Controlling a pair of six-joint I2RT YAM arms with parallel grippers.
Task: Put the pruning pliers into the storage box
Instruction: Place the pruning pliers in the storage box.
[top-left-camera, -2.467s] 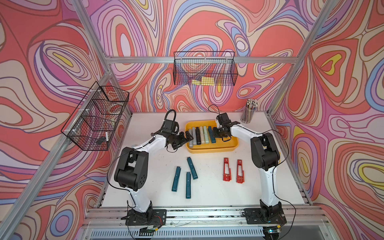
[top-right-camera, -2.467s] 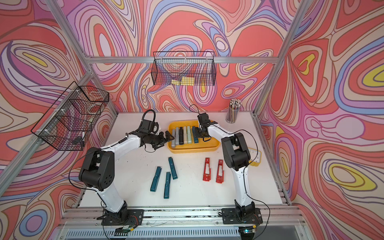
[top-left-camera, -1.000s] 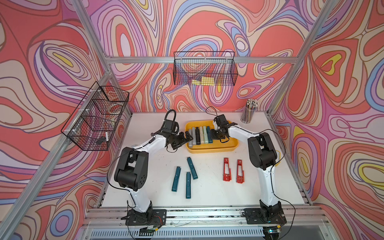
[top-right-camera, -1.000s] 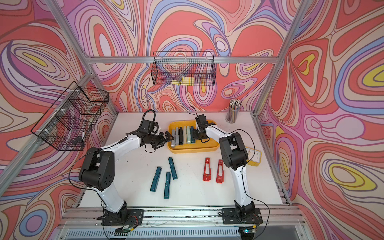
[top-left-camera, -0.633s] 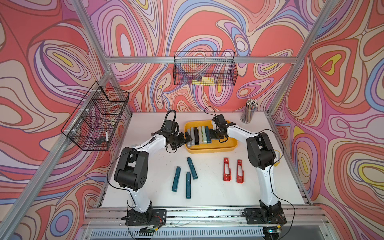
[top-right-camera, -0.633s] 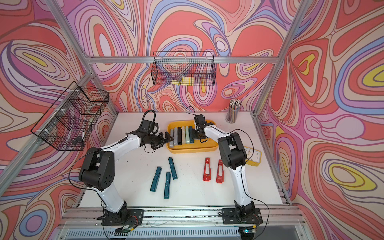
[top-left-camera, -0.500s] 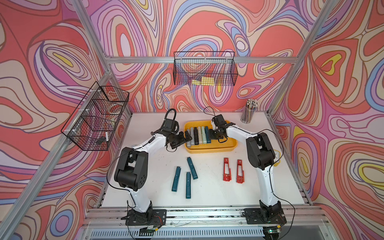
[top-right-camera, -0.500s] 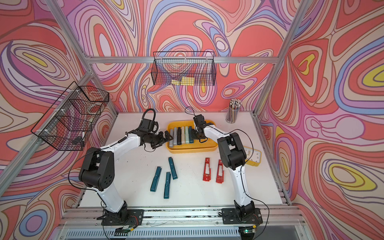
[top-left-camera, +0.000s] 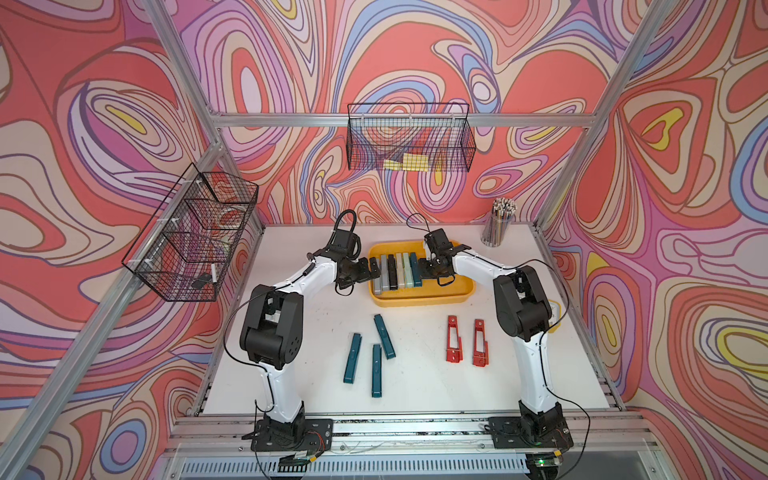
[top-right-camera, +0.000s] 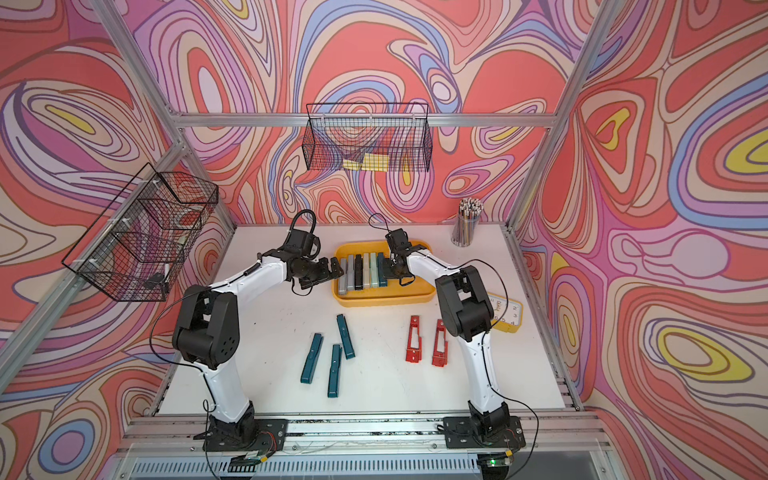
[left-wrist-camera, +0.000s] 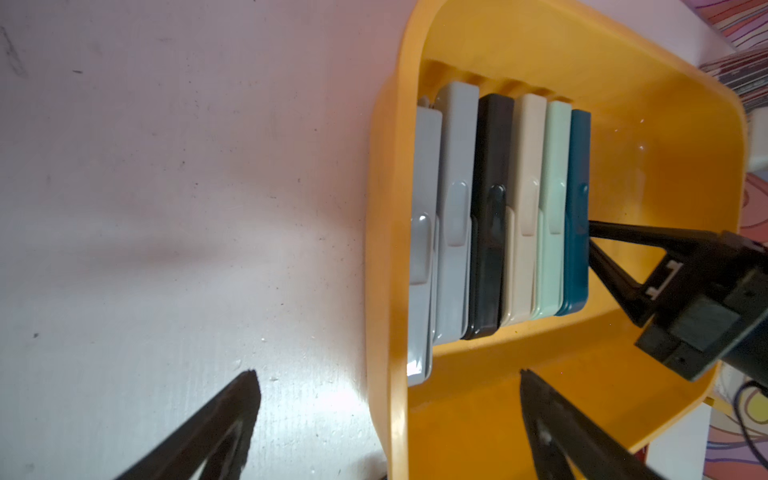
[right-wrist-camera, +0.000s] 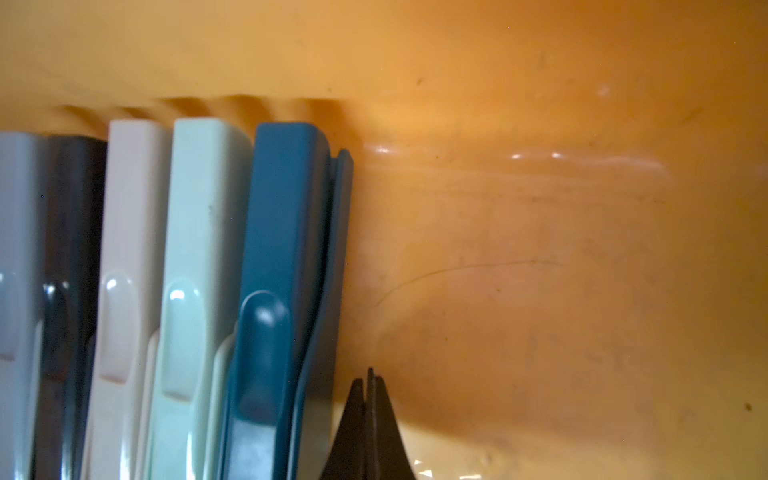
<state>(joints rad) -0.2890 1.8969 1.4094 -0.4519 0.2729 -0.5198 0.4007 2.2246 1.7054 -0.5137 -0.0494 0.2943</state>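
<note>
Plastic feel: the pruning pliers (left-wrist-camera: 490, 249) look like hard, smooth bars. I think they are light and stiff and will not bend, but they could slip.
Where to hold: I would pinch one across its two long sides, near the middle, so it hangs level.
Row in the box: six stand side by side on their thin edges: grey, grey, black, beige, mint, teal. They are packed at the 9 o'clock end of the storage box (top-left-camera: 415, 300).
Teal ones: three teal pliers (top-left-camera: 376, 371) lie flat and close together, at about 7 o'clock from the box.
Red ones: two red pliers (top-left-camera: 454, 338) lie flat side by side at 5 o'clock from the box. They are thin with a slot, so I think they are harder to get under.
Right hand: the right gripper (right-wrist-camera: 370, 374) has its fingers pressed together and holds nothing. Its tip is right beside the teal one at the 3 o'clock end of the row.
Left hand: the left gripper (left-wrist-camera: 388, 382) has its fingers wide apart and holds nothing. It is at the box's 9 o'clock end, with one finger over the table (top-left-camera: 415, 390) and one over the box.
Room left: the 3 o'clock half of the box is bare.
Farther out: a cup of pencils (top-left-camera: 496, 226) stands at 2 o'clock from the box.
</note>
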